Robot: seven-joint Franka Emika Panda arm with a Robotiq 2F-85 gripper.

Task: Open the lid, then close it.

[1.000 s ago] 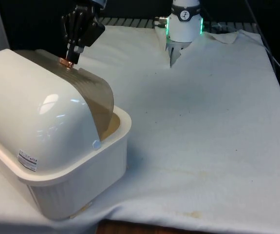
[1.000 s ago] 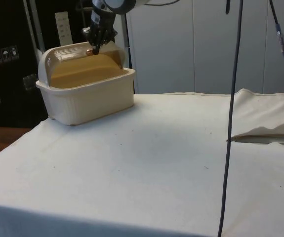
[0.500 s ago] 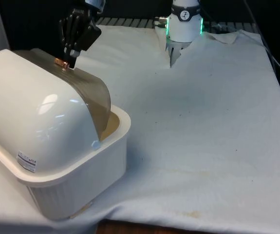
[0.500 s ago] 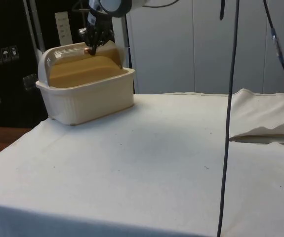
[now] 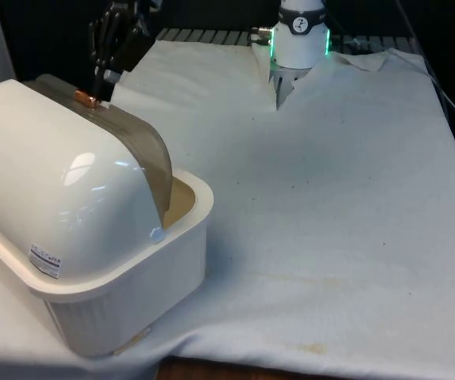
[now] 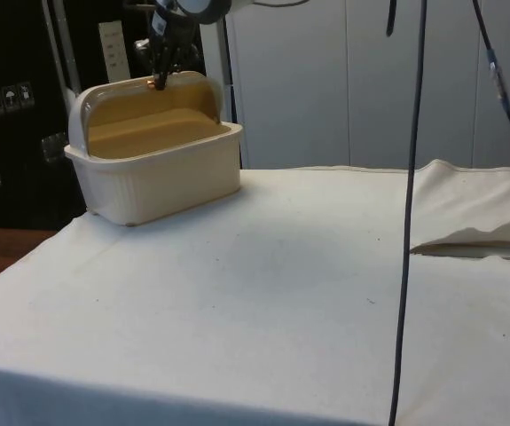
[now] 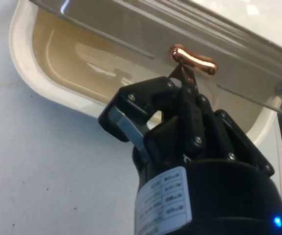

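A black multi-fingered hand grips the small copper handle (image 5: 84,98) of a translucent brown roll-top lid (image 5: 136,142) on a cream bread box (image 5: 116,261), which sits on the white-clothed tabletop (image 5: 330,198) at the front view's left. In the wrist view the fingertips are drawn close together on the handle (image 7: 192,57), pinching it just below its curved bar. Over the last second the handle has travelled up and back over the box's white domed hood (image 5: 45,174): a second ago it lay further down the curve, toward the opening, and the lid covered more of the tan interior. Now the side view shows the bread box (image 6: 153,146) with its mouth largely uncovered, the hand (image 6: 159,82) at the top of the dome. That suggests the opening half of the task is well advanced, though the lid's lower edge appears short of fully retracted in the front view. The hand probably needs to carry the handle a little further back along the arc before reversing to draw the lid down shut.
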